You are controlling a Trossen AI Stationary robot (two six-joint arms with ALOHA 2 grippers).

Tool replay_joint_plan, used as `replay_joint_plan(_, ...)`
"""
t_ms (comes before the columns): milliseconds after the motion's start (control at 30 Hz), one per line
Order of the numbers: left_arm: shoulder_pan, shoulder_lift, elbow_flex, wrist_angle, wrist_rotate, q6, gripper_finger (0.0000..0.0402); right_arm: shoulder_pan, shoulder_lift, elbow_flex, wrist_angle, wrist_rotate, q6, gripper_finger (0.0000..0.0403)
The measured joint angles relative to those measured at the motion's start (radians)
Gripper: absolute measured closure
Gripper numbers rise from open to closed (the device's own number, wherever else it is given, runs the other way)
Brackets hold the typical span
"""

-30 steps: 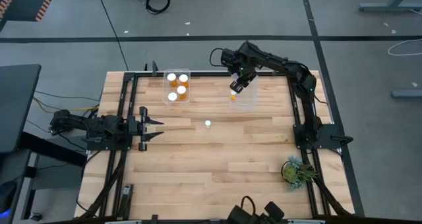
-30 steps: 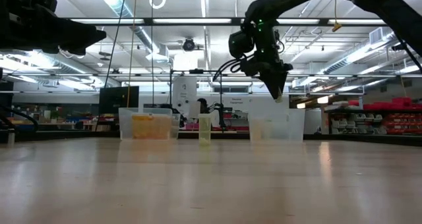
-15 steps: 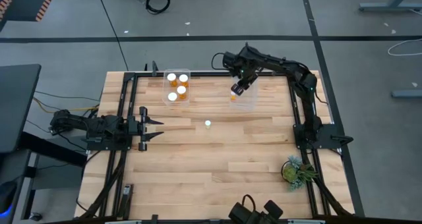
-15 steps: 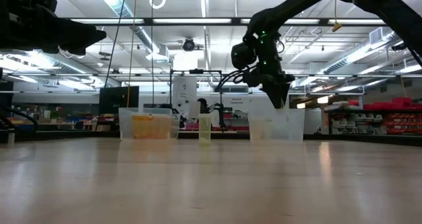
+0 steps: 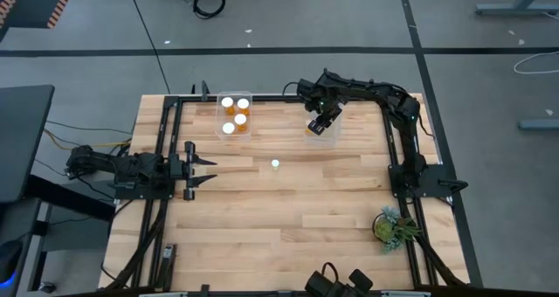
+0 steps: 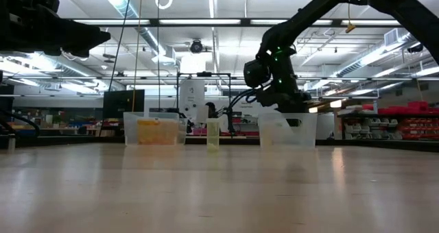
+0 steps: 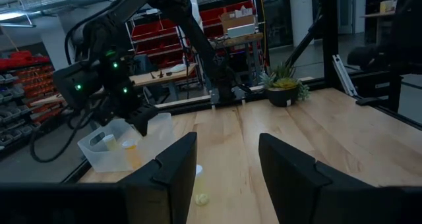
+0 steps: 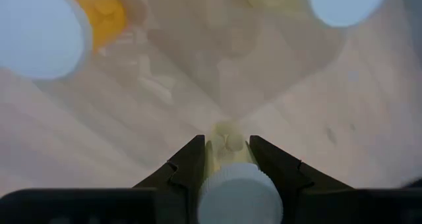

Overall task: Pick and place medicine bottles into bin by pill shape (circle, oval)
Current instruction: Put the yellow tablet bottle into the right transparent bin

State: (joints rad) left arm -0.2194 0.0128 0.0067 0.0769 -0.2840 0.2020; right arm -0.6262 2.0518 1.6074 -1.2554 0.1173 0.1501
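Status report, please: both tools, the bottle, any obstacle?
Right tool shut on a medicine bottle, low in the right bin. Left tool open, idle at left edge. Nothing blocking.

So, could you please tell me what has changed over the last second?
The right gripper, shut on a medicine bottle, has come down into the right bin. The left gripper, the lone bottle and the left bin stayed put.
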Motion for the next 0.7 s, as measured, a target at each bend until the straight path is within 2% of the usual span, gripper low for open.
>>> replay_joint_plan(700,0.000,0.000,0.000,0.000,0.000,0.001,0.0230,0.052,0.001,-0.078,0.121,-0.067,-0.027,0.0281)
